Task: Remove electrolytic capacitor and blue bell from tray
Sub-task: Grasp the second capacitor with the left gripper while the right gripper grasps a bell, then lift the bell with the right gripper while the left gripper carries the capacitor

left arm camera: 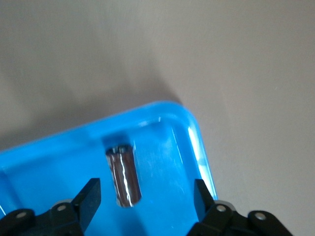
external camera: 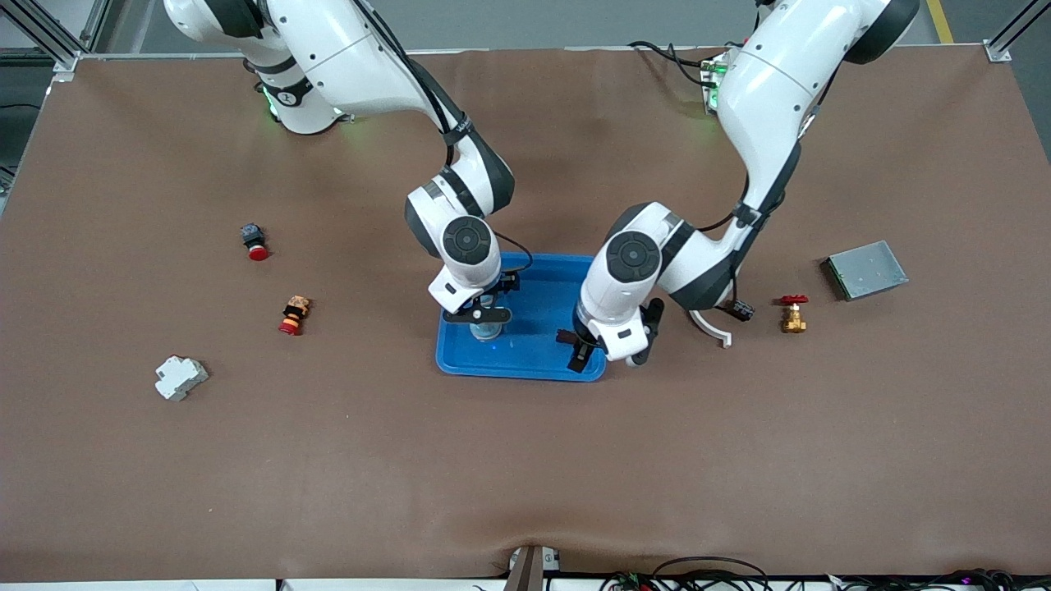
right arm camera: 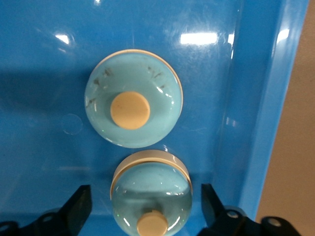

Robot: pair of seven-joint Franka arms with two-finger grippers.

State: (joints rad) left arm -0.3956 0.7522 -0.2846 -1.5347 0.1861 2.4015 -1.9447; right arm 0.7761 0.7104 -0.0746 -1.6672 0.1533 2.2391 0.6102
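Observation:
A blue tray (external camera: 534, 361) lies mid-table. My right gripper (external camera: 484, 316) hangs low over the tray's end toward the right arm, open around a pale blue bell (right arm camera: 151, 189) with a beige knob; its fingers (right arm camera: 81, 204) stand clear of it on both sides. A second, like pale blue dome (right arm camera: 133, 98) shows beside it in the tray. The bell also shows in the front view (external camera: 486, 331). My left gripper (external camera: 585, 351) is open over the tray's corner toward the left arm. A dark shiny capacitor (left arm camera: 123, 174) lies in the tray between its fingers (left arm camera: 89, 196), untouched.
Toward the right arm's end lie two red-capped buttons (external camera: 254, 240) (external camera: 294, 315) and a white breaker (external camera: 180, 377). Toward the left arm's end lie a brass valve with a red handle (external camera: 793, 314), a grey metal box (external camera: 866, 269) and a white curved piece (external camera: 713, 327).

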